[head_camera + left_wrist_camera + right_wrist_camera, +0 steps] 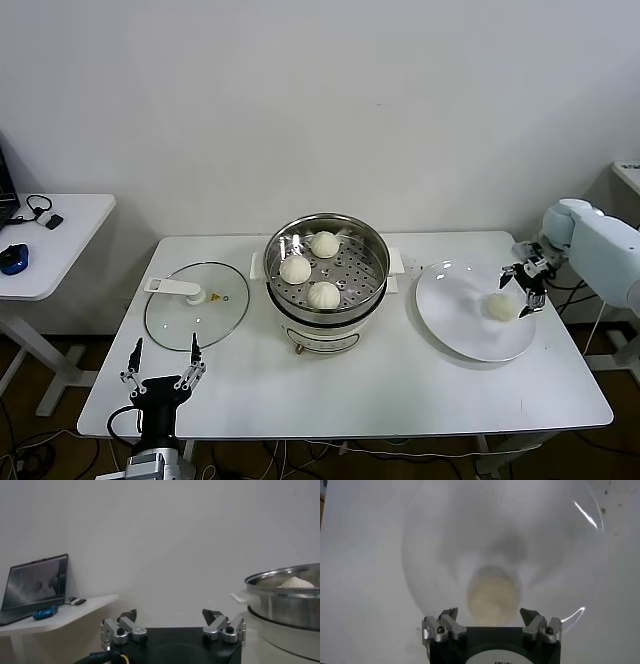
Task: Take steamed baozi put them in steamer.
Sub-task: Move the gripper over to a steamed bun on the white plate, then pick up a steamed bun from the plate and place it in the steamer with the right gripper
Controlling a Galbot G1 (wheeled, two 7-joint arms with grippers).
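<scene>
The steel steamer (326,262) stands mid-table with three cream-white baozi on its perforated tray: one at the back (324,244), one at the left (295,269), one at the front (324,295). A fourth baozi (500,306) lies on the white plate (463,325) at the right. My right gripper (523,284) hangs open just above and right of that baozi; in the right wrist view the baozi (493,599) lies between the spread fingers of the gripper (490,616). My left gripper (163,359) is open and empty at the table's front left, also seen in the left wrist view (172,619).
The glass lid (196,304) with a white handle lies flat left of the steamer. A side table (45,245) with a blue mouse stands at the far left; the left wrist view shows a laptop (36,586) on it. The steamer's rim (285,580) shows there too.
</scene>
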